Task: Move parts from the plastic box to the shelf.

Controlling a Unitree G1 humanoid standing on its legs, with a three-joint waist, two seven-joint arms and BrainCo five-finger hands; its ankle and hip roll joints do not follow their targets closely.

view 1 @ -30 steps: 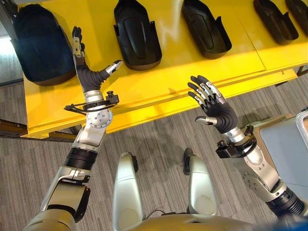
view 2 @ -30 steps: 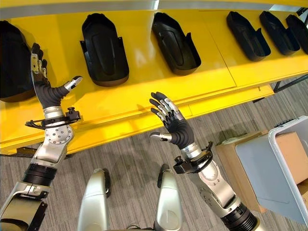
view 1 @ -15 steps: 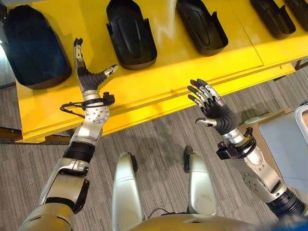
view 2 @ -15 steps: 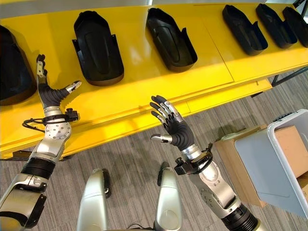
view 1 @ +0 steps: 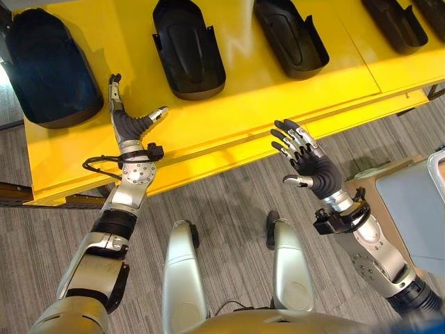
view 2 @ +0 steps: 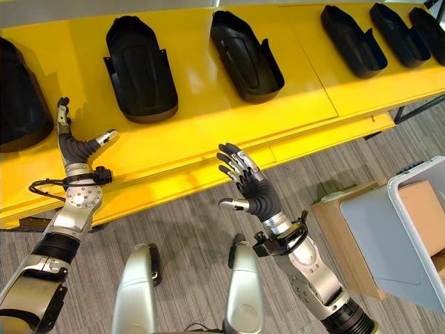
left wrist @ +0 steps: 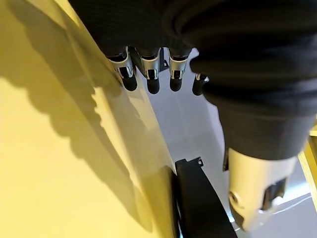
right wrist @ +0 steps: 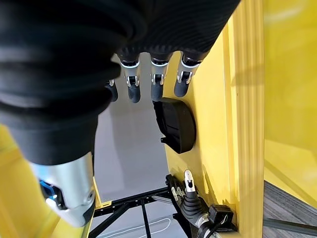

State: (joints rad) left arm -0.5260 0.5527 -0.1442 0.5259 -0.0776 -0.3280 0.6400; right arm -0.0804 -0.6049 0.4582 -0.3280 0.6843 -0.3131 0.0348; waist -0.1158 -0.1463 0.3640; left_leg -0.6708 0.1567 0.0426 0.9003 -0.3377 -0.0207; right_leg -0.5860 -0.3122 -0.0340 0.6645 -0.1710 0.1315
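Two hands up, both empty. Left hand (view 1: 128, 124) is over the front part of the yellow shelf (view 1: 278, 97), fingers (left wrist: 150, 74) straight, thumb splayed to the side, holding nothing. Right hand (view 1: 309, 165) hovers off the shelf's front edge, above the grey floor (view 1: 229, 202), palm toward the left, fingers (right wrist: 156, 78) released and spread, nothing in it.

Black parts lie in a row on the shelf. Large rounded part (view 1: 49, 66) at far left, just beyond the left hand's fingertips but apart from them. Next along, a hollow tray-like part (view 1: 188, 45), open side up. Then a third part (view 1: 290, 36), angled slightly. Further right, narrower parts (view 2: 354, 49), (view 2: 396, 33) and one more at the corner (view 2: 430, 24), partly cut off by the picture edge. All parts sit apart from each other, none touching a hand.

Plastic box (view 2: 396, 243) stands on the floor at lower right, well apart from the shelf, beside the right arm; pale grey wall with a light rim. A brown cardboard piece (view 2: 421, 212) shows inside it or just behind, cannot tell which. Cannot tell whether any parts are left in the box.

Right wrist view shows one black part (right wrist: 176, 124) on the shelf surface past the fingertips, and the left hand (right wrist: 190, 196) further along the shelf edge.
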